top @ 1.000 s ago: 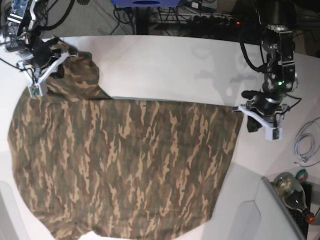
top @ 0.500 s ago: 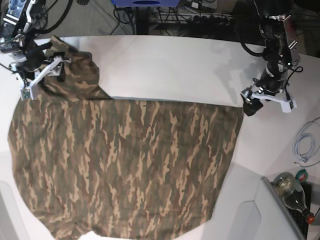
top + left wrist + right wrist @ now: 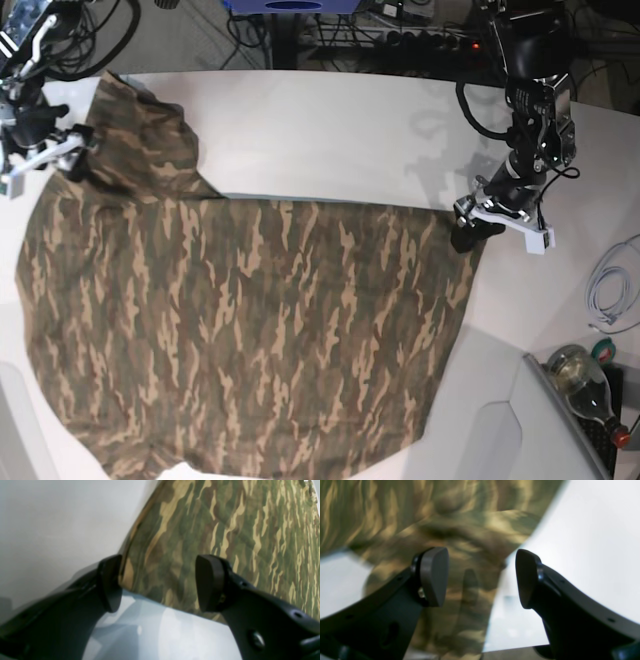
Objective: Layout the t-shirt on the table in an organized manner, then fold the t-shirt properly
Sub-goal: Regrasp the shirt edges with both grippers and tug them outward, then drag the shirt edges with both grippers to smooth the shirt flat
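The camouflage t-shirt (image 3: 250,330) lies spread flat over most of the white table (image 3: 330,140), with one sleeve reaching to the far left corner. My left gripper (image 3: 500,232) hovers at the shirt's right far corner. In the left wrist view that gripper (image 3: 157,582) is open, and the shirt's hem corner (image 3: 200,530) lies on the table below the gap, not pinched. My right gripper (image 3: 42,165) is at the far-left sleeve. In its blurred wrist view the right gripper (image 3: 481,577) is open above rumpled cloth (image 3: 460,530), holding nothing.
A glass bottle (image 3: 585,385) and a grey bin (image 3: 560,430) stand at the front right corner. A white cable (image 3: 610,290) lies on the right edge. Dark cables (image 3: 400,35) run behind the table's curved far edge. Bare tabletop shows far of the shirt.
Both grippers went from shut and empty to open, and the cloth stayed flat. The left gripper drew inward and farther back; the right gripper shifted left.
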